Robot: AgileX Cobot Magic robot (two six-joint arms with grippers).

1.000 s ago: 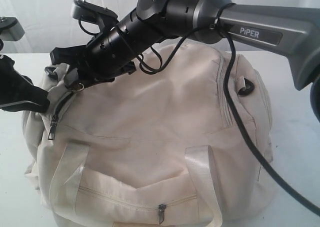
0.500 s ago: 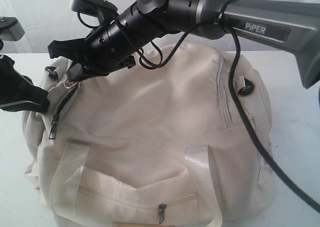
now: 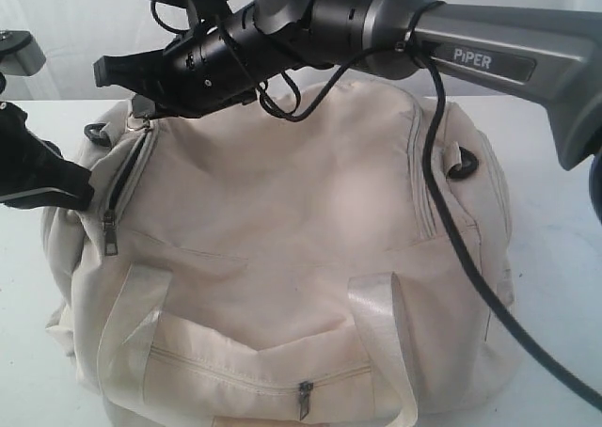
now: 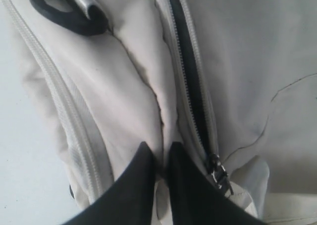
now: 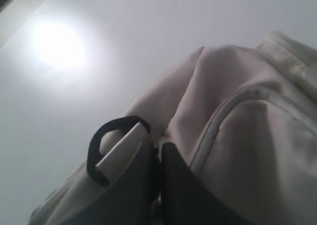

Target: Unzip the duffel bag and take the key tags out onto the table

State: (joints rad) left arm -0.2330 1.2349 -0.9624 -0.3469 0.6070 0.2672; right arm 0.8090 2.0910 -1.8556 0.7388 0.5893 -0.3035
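On the table (image 3: pixel 564 248): the duffel bag (image 3: pixel 301 220) lies across the tabletop, front pocket (image 3: pixel 254 375) toward the near edge.
Left gripper (image 4: pixel 159 153): jaws closed on a fold of bag fabric, just beside the side zipper (image 4: pixel 190 81).
Side zipper: partly open, dark inside.
Right gripper (image 5: pixel 157 146): jaws shut at the zipper's upper end; what they hold is hidden.

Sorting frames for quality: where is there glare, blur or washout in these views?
Right wrist view: a glare patch on the table; the right gripper, close to the lens, is dark and soft. Left wrist view: even light, zipper fairly sharp. Exterior view: the bag looks pale and washed out, shadows faint.
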